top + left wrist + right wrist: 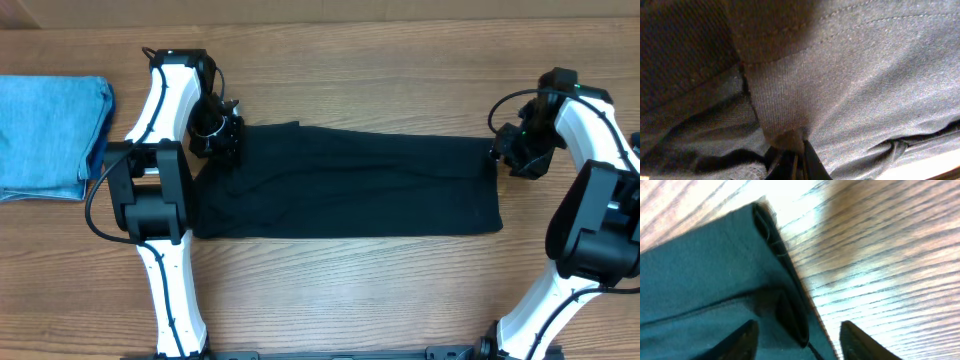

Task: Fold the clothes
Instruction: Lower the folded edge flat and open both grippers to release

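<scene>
Black T-shirt [350,185], laid out as a long dark band across the middle of the bench [350,300], upper edge wavy and higher toward the left, lower edge straight.

At far left, well apart from it, a light blue denim garment [50,135], folded into a flat block and cut off by the frame edge.

Next, the left arm [160,200], white with black joints, reaching up from the near edge and covering the band's lower left corner in the overhead view. Left hand [218,135] down at the upper left corner of the black T-shirt, clamped tight on its cloth. Left wrist view: closed tips at the bottom edge, a pinched fold of dark fabric rising straight from them, a stitched hem crossing above, looser folds on both sides.

Across the middle of the band, only shallow creases, running lengthwise.

At the right end, the right hand [520,155], just at the upper right corner of the shirt. Parted, gripping nothing. Right wrist view: two dark fingers [746,340] apart at the bottom, the folded, layered edge of the shirt running down between them, bare wood grain to the right. Cannot tell whether either finger touches the cloth.

Right arm [600,220], bent back toward the near right corner of the bench.
</scene>
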Action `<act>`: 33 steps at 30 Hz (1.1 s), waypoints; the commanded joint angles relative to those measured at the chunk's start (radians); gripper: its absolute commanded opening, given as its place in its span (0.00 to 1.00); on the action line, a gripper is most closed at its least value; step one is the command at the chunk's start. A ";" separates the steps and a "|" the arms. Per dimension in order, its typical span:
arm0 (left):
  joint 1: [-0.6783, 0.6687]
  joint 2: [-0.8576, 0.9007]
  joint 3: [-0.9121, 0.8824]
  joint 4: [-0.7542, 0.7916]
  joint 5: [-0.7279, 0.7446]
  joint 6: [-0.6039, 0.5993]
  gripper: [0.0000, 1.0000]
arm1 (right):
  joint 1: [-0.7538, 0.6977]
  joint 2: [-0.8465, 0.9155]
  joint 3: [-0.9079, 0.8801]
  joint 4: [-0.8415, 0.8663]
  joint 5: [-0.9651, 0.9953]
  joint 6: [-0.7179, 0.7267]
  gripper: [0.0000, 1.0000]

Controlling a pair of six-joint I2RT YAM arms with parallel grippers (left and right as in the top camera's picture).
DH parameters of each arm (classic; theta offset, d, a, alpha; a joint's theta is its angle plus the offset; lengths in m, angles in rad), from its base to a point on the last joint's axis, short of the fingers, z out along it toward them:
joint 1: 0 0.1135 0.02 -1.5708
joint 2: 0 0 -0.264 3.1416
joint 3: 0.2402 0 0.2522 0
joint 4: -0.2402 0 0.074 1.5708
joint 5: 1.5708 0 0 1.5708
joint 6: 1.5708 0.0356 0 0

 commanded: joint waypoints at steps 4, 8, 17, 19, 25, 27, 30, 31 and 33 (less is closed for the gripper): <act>-0.001 0.004 -0.005 0.006 -0.021 0.001 0.05 | 0.016 0.008 -0.010 0.023 -0.100 -0.034 0.48; -0.001 0.004 -0.005 0.005 -0.021 0.001 0.05 | 0.021 0.008 -0.048 0.042 -0.100 -0.033 0.47; -0.001 0.004 -0.005 0.000 -0.052 0.001 0.04 | -0.005 0.008 -0.106 0.090 -0.064 -0.014 0.08; -0.001 0.004 -0.005 -0.003 -0.079 -0.003 0.04 | -0.019 0.008 -0.106 0.090 -0.045 -0.014 0.07; 0.018 0.004 -0.005 -0.005 -0.096 -0.011 0.04 | -0.051 0.008 -0.106 0.102 -0.043 -0.015 0.05; 0.031 0.004 -0.005 -0.006 -0.096 -0.011 0.04 | -0.050 0.008 -0.106 0.116 -0.043 -0.015 0.05; 0.050 0.004 -0.005 -0.016 -0.097 -0.010 0.04 | -0.050 0.008 -0.106 0.132 -0.043 -0.015 0.05; 0.058 0.004 -0.005 -0.019 -0.097 -0.010 0.04 | -0.050 0.008 -0.106 0.135 -0.043 -0.015 0.05; 0.068 0.004 -0.005 -0.021 -0.097 -0.010 0.04 | -0.050 0.008 -0.106 0.139 -0.043 -0.018 0.07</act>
